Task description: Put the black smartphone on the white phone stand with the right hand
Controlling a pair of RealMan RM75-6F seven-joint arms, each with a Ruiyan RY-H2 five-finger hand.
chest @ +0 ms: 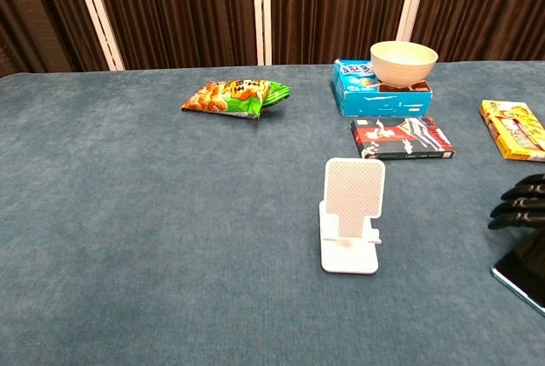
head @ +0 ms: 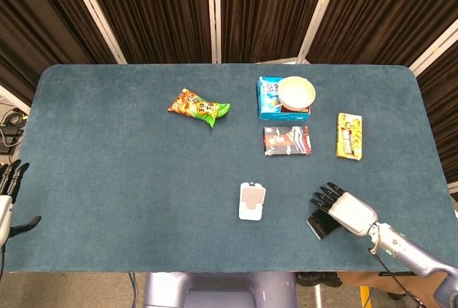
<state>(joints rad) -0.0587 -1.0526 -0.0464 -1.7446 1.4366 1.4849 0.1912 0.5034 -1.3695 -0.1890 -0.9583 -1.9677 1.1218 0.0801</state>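
The black smartphone (head: 319, 226) lies flat near the table's front right; only its left end shows from under my right hand (head: 342, 208). That hand is stretched over the phone with its fingers spread and pointing left. In the chest view the dark fingertips (chest: 516, 205) hover just above the smartphone (chest: 524, 267) at the right edge, and I cannot see any grip on it. The white phone stand (head: 251, 201) stands upright and empty, left of the phone, also visible as the stand (chest: 351, 215). My left hand (head: 8, 195) stays at the table's far left edge, fingers apart, holding nothing.
Behind the stand lie a black and red box (head: 287, 140), a blue box (head: 268, 99) with a white bowl (head: 296, 93) on it, and a yellow box (head: 348, 136) to the right. A green and orange snack bag (head: 200, 106) lies further left.
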